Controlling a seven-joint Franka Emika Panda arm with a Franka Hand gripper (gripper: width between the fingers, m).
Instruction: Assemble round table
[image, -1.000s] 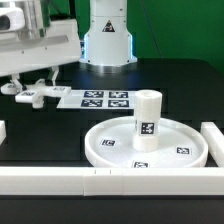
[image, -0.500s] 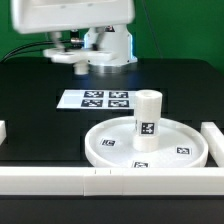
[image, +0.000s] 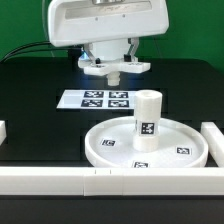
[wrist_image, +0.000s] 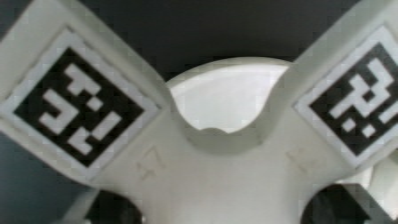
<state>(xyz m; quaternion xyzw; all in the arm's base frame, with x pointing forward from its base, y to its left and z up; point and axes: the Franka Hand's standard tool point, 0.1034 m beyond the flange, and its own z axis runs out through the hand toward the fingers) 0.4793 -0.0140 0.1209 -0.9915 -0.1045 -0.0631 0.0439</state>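
Now the pincer (image: 112, 70) is closed on the white plastic cross-shaped foot (image: 135, 66) and holds it in the air, clear of the black bench (image: 40, 110). In the wrist view, two arms of the foot (wrist_image: 222, 100), each with a black-and-white square tag, spread out from its round hub. The foot hangs above or behind the marker board (image: 75, 99); I cannot tell which. Nearer to the camera, the short thick white cylinder leg (image: 146, 120) stands in the middle of the large round rimmed white disc (image: 100, 150).

I judge the leg is already placed on the disc, but I cannot see how tightly. The foot is not yet joined to the leg's top.

The foot seems to hang about level, with its arms spreading sideways. The leg's long axis is upright and its free end points up.
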